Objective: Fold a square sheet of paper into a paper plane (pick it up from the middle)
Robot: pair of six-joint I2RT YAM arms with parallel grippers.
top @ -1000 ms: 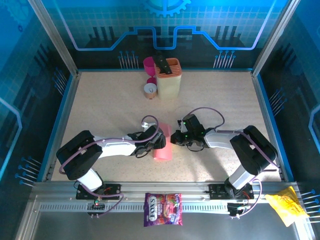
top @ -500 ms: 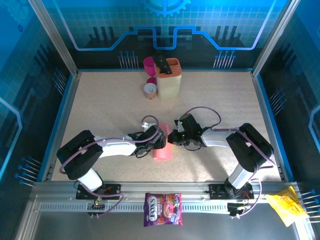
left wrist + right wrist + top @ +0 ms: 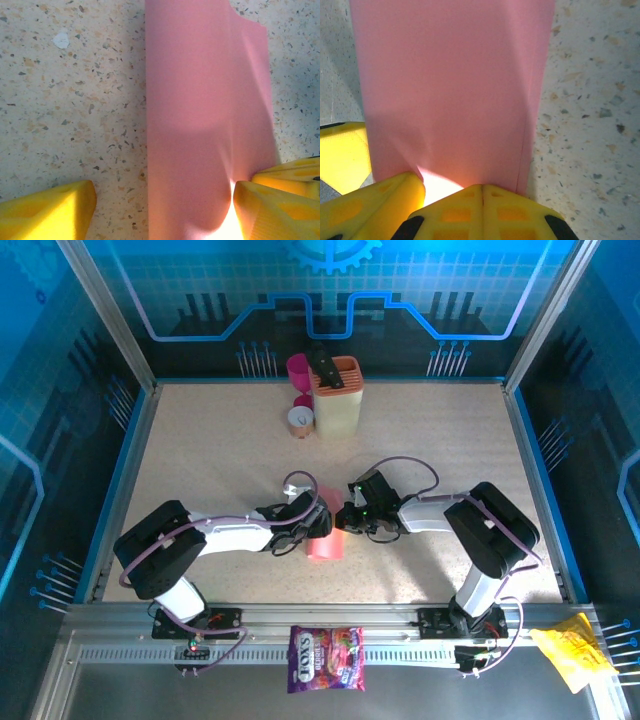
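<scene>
Two tools meet at the middle of the speckled beige surface (image 3: 220, 460), where the sheet (image 3: 326, 540) lies folded into a narrow pink strip. The left tool (image 3: 162, 207) gapes open astride it. The right tool (image 3: 343, 518) is pinched closed on the sheet's right edge. Blue-lit panels (image 3: 330, 290) with circuit lines wall the cell. A cream block (image 3: 337, 400) and a magenta cup (image 3: 298, 367) stand at the far edge, and a candy bag (image 3: 326, 658) lies on the near rail (image 3: 150, 640).

COUNT | salmon-pink folded square sheet of paper (image 3: 328, 546): 1, tabletop centre | magenta plastic cup (image 3: 297, 367): 1, far edge | cream block-shaped holder with orange top (image 3: 337, 402): 1, far edge | small brown can with silver-white top: 1 | purple candy bag (image 3: 326, 658): 1, near rail | yellow crinkled bag (image 3: 572, 652): 1, near rail | black-and-white robot arms: 2 (left arm (image 3: 235, 533), right arm (image 3: 440, 512))
</scene>
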